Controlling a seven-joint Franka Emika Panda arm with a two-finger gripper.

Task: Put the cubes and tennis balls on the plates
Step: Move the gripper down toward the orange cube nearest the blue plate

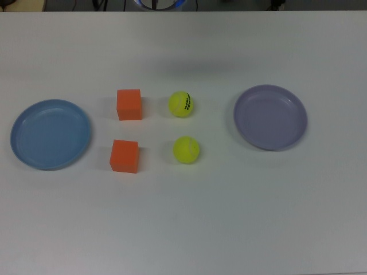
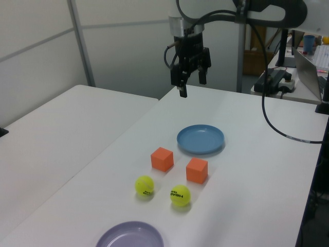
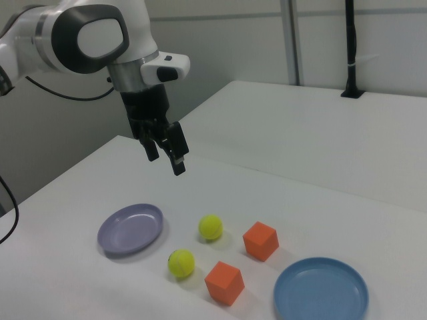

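Two orange cubes [image 1: 129,104] [image 1: 124,156] sit on the white table beside two tennis balls, both lettered [image 1: 181,104]. The light blue plate [image 1: 50,134] lies at the top view's left, the lavender plate [image 1: 270,117] at the top view's right, and both hold nothing. My gripper [image 2: 192,85] [image 3: 165,157] hangs open and empty well above the table, beyond the blue plate [image 2: 200,139] in the left view and above the lavender plate [image 3: 131,229] side in the right view. It is out of the top view.
A second white table [image 2: 46,128] adjoins on the left view's left. A black cable [image 2: 272,118] droops from the arm over the table's far right. A laptop [image 2: 308,64] and gear stand behind. A black pole [image 3: 351,47] rises on the far table.
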